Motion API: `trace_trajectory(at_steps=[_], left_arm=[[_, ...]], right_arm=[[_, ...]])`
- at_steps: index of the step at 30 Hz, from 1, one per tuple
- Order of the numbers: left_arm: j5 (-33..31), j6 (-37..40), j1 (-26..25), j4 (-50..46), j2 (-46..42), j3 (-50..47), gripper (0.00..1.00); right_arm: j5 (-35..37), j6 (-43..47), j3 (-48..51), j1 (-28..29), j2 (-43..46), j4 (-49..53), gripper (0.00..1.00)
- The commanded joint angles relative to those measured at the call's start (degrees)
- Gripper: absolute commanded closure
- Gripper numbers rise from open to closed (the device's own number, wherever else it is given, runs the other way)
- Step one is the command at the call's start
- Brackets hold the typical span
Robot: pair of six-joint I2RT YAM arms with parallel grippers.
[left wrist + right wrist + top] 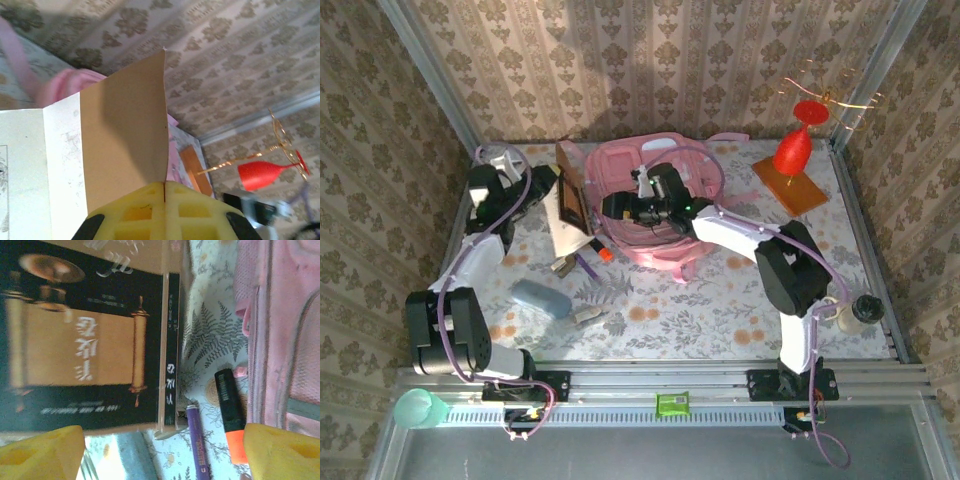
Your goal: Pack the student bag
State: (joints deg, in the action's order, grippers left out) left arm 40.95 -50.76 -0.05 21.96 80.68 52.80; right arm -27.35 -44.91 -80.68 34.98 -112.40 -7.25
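Risk: book (572,200), clamped by cover alone in left fingers (135,212), likely pivoted or dropped beside student bag (620,165); right fingers (42,450) apart, empty.

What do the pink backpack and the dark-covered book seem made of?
The large pink backpack looks like soft matte fabric: it sags, creases and shows stitched seams. The dark-covered book looks like paper with a stiff card cover, printed, sheen hard to judge.

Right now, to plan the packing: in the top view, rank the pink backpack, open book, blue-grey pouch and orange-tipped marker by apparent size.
1. student bag
2. book, tilted, so it may look smaller than it is
3. blue-grey pouch
4. orange-tipped marker, clearly smallest
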Motion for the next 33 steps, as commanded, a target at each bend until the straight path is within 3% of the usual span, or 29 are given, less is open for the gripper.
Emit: trace_trajectory(at_steps=[1,9,14,23,33], left_arm=[[0.35,0.34,-1.53,0.9,-2.02,3.74,1.0],[1.19,-3.14,-5.01,5.56,0.76,4.25,1.0],[1.29,-4.06,-5.86,7.89,3.32,4.31,1.0],[-0.09,-0.69,-5.05,4.58,4.52,3.55,1.0],[-3.21,3.09,0.41,3.98,11.45,-6.34,1.0]], right_arm=[[-4.95,-8.17,-2.1,-0.17,-2.91,-6.42,0.16],[-6.84,-16.97,-0.08,-0.4,-6.68,-19.1,0.17],[-5.41,-19.74,-1.07,-0.53,-10.53,-23.4,0.47],[-2.02,-18.01,-1.22,-0.62,-12.29,-19.31,0.47],[0.04,-16.68,-3.29,-0.7,-15.12,-16.16,0.58]])
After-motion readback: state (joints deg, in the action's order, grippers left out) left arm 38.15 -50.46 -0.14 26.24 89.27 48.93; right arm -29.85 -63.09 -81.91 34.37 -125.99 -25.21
